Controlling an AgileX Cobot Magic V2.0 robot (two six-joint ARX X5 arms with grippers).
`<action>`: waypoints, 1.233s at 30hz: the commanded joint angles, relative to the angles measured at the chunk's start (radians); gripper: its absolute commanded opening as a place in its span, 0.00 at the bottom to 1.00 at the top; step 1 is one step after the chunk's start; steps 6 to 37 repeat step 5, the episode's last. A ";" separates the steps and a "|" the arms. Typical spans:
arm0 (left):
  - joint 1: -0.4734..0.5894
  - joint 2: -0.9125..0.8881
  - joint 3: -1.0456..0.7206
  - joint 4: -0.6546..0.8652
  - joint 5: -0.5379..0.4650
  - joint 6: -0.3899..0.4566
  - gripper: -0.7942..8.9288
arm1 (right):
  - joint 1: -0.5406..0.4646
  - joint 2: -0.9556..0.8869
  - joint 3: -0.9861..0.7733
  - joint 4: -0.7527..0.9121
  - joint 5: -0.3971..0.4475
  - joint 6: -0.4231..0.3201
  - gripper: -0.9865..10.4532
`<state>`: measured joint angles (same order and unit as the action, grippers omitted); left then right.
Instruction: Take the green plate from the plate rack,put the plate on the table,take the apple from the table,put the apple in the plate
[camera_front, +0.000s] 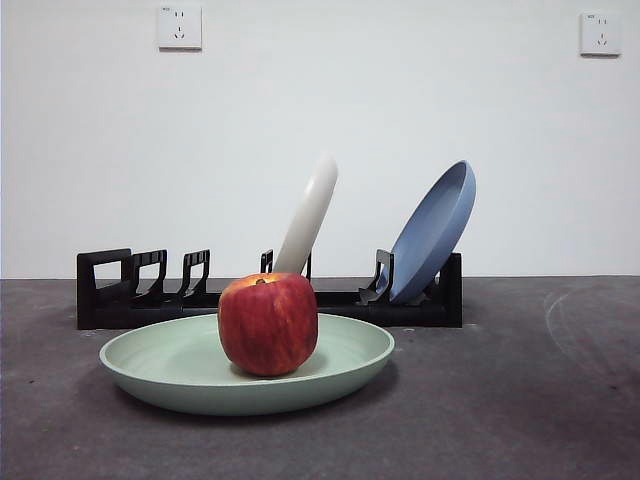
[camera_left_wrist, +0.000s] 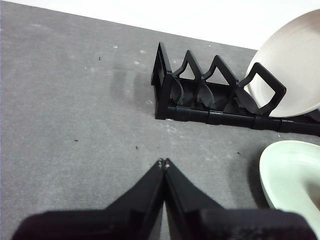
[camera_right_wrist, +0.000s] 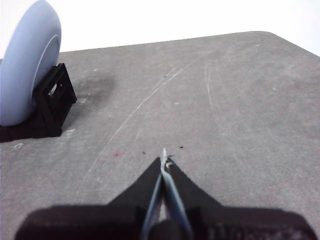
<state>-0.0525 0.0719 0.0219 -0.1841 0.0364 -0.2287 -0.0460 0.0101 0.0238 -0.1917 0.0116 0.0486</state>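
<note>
The green plate (camera_front: 180, 375) lies flat on the table (camera_front: 520, 400) in front of the plate rack (camera_front: 120, 300). The red apple (camera_front: 268, 322) stands upright in the middle of the plate. In the left wrist view, the plate's edge (camera_left_wrist: 292, 175) shows beside the rack's handle end (camera_left_wrist: 165, 85). My left gripper (camera_left_wrist: 163, 163) is shut and empty, hovering over bare table away from the rack. Over bare table past the rack's other end (camera_right_wrist: 50, 102), my right gripper (camera_right_wrist: 164, 157) is also shut and empty. Neither arm appears in the front view.
A cream-white plate (camera_front: 310, 215) leans in the rack's middle slots and a blue plate (camera_front: 435, 230) leans at its right end. Two wall sockets (camera_front: 179, 27) sit on the white wall behind. The table's rounded far corner (camera_right_wrist: 280, 37) shows in the right wrist view.
</note>
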 joint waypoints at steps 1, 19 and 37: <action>0.003 0.000 -0.009 0.010 -0.003 0.011 0.08 | 0.000 -0.001 -0.010 0.008 0.004 0.003 0.09; 0.003 0.000 -0.009 0.010 -0.003 0.011 0.08 | 0.000 -0.001 -0.010 0.008 0.004 0.003 0.09; 0.003 0.000 -0.009 0.010 -0.003 0.011 0.08 | 0.000 -0.001 -0.010 0.008 0.004 0.003 0.09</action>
